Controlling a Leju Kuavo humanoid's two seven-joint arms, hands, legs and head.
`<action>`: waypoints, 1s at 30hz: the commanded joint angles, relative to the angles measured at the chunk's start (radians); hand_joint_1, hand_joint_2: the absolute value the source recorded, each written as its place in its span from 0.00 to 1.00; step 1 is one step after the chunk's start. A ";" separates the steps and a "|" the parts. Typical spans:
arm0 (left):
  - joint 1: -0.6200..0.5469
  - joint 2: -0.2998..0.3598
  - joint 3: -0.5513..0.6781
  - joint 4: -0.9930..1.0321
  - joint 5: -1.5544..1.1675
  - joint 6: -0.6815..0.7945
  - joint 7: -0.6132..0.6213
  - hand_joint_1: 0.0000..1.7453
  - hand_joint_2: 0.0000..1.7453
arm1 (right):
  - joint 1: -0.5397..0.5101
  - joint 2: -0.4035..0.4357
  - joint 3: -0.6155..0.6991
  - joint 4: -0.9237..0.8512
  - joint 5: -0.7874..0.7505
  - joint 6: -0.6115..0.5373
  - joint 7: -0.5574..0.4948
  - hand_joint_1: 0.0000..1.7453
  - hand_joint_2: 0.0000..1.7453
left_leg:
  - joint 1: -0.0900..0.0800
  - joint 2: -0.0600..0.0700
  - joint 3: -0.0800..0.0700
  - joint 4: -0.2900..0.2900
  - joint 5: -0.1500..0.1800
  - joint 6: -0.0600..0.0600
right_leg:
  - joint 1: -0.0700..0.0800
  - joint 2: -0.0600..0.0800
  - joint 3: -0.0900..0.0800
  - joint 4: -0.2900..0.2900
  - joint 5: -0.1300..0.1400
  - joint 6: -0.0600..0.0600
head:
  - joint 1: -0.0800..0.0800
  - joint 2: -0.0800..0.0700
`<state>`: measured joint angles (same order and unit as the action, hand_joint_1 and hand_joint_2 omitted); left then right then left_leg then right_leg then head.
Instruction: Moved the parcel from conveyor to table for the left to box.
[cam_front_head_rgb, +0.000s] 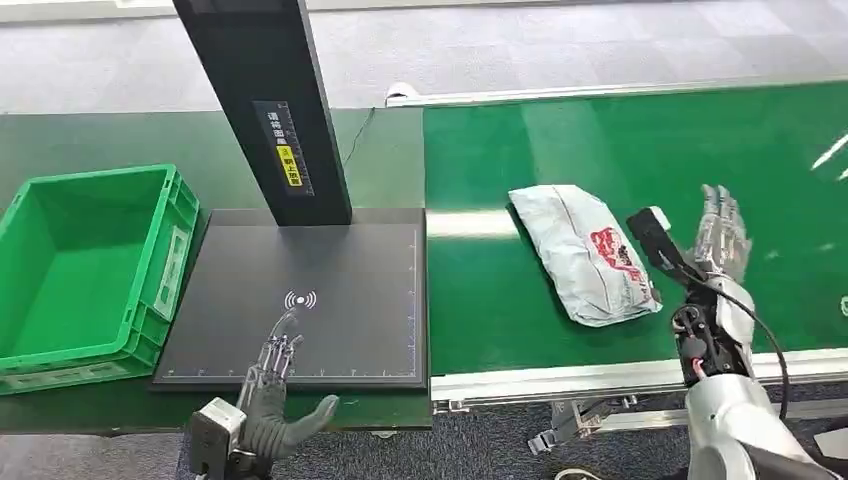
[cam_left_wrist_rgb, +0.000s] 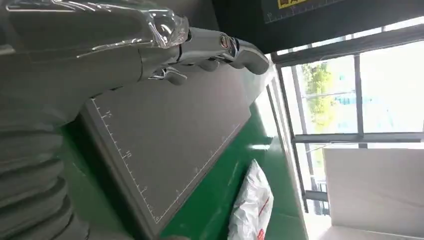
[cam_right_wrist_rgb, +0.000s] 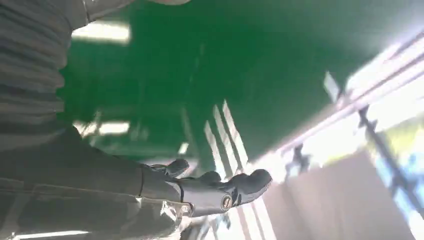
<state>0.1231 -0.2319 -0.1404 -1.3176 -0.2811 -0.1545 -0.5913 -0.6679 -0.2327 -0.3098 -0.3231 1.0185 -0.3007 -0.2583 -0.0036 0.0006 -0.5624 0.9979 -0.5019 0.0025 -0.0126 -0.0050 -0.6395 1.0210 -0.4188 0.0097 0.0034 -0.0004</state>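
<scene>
So my right hand (cam_front_head_rgb: 722, 240), open and empty, hovers just right of the crumpled grey-white plastic parcel (cam_front_head_rgb: 585, 255) on the green conveyor belt (cam_front_head_rgb: 600, 150): I'd sweep in low, grip across its middle.

A green surface (cam_front_head_rgb: 80, 135) on the left carries a green crate (cam_front_head_rgb: 85, 270) and, just beside it, a dark mat (cam_front_head_rgb: 340, 300) with ruler marks along its edges. A black post (cam_front_head_rgb: 270, 100) stands at the mat's far edge. To the right runs a green conveyor (cam_front_head_rgb: 620, 140), and a grey parcel (cam_front_head_rgb: 585, 250) lies on its belt.
</scene>
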 joint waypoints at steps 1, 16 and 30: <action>-0.064 0.034 -0.011 0.133 0.003 -0.012 -0.024 0.00 1.00 | -0.129 0.178 -0.002 0.090 0.004 0.249 0.002 0.00 1.00 | 0.000 0.006 0.003 -0.002 0.000 -0.002 | 0.000 0.006 0.000 -0.001 0.001 -0.001 | 0.000 0.000; -0.091 0.013 -0.030 0.098 -0.003 -0.032 0.047 0.00 1.00 | -0.077 0.338 0.105 0.106 0.138 0.437 0.393 0.00 1.00 | 0.001 0.002 0.003 -0.001 0.001 -0.002 | 0.001 0.003 0.000 -0.001 0.000 -0.001 | 0.000 0.000; -0.082 0.001 -0.029 0.079 0.011 -0.021 0.077 0.00 1.00 | -0.071 0.367 0.236 0.106 0.293 0.535 0.611 0.00 1.00 | 0.001 0.001 0.003 -0.001 0.001 -0.003 | 0.001 0.001 0.001 -0.001 0.000 -0.001 | 0.000 0.000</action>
<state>0.0500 -0.2377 -0.1606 -1.2451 -0.2746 -0.1804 -0.5318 -0.7200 0.1183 -0.1522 -0.2625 1.2696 0.2079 0.2984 -0.0030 0.0006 -0.5620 0.9978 -0.5006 0.0012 -0.0120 -0.0050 -0.6410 1.0215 -0.4187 0.0095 0.0038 -0.0004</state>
